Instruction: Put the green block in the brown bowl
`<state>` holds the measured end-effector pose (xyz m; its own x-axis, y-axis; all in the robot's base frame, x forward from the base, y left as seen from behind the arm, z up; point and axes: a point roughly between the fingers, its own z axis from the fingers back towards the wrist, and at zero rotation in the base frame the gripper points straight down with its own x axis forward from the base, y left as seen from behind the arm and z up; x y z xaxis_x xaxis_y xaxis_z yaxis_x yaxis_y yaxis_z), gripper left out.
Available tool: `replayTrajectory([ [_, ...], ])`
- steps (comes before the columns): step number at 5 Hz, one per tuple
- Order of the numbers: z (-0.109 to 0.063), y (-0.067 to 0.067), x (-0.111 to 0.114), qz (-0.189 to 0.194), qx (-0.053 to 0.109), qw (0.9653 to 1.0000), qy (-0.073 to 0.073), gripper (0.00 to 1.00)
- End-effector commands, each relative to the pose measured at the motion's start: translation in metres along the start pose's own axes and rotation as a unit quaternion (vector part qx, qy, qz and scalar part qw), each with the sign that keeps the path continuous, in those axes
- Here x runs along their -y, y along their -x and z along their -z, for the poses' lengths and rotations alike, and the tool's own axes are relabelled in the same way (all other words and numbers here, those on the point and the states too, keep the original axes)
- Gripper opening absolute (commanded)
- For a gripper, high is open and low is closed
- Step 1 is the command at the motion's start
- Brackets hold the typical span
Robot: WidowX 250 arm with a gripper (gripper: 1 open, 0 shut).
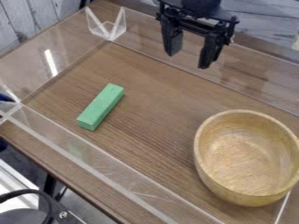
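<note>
Right, I have the claw point(191, 56) hanging over the far part of the table point(152, 96), well back from everything I am working with, its two dark fingers spread apart and nothing held between them. The black arm point(201, 12) reaches in from the top of my view, close to the far edge of the table. My green block point(101, 107) lies flat on the wood toward the table's left edge, set at a slant, with one short end aimed at the near left edge and the other pointing away toward the far side. Across from it, near the table's near right corner, I can see the brown bowl point(246, 157), round and pale, sitting upright with its mouth open to me. I see bare wood inside it, grain showing across the bottom. Block and bowl stand well apart, with plain tabletop between them. Off by the far left corner I make out a small clear plastic piece point(107, 24), and down at the near left, past the table's edge, some dark gear with a rounded black part point(26, 206).
</note>
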<state>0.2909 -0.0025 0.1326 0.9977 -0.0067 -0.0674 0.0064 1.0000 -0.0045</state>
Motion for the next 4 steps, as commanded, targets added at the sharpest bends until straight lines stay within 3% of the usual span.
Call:
replayTrajectory([
  [1, 0.011, 0.003, -0.002, 0.001, -0.005, 1.0000, -0.006, 1.00],
  [2, 0.008, 0.016, -0.020, 0.005, 0.009, 0.9996, -0.025, 1.00],
  [4, -0.005, 0.030, -0.071, -0.020, 0.009, 0.9998, 0.001, 1.00],
])
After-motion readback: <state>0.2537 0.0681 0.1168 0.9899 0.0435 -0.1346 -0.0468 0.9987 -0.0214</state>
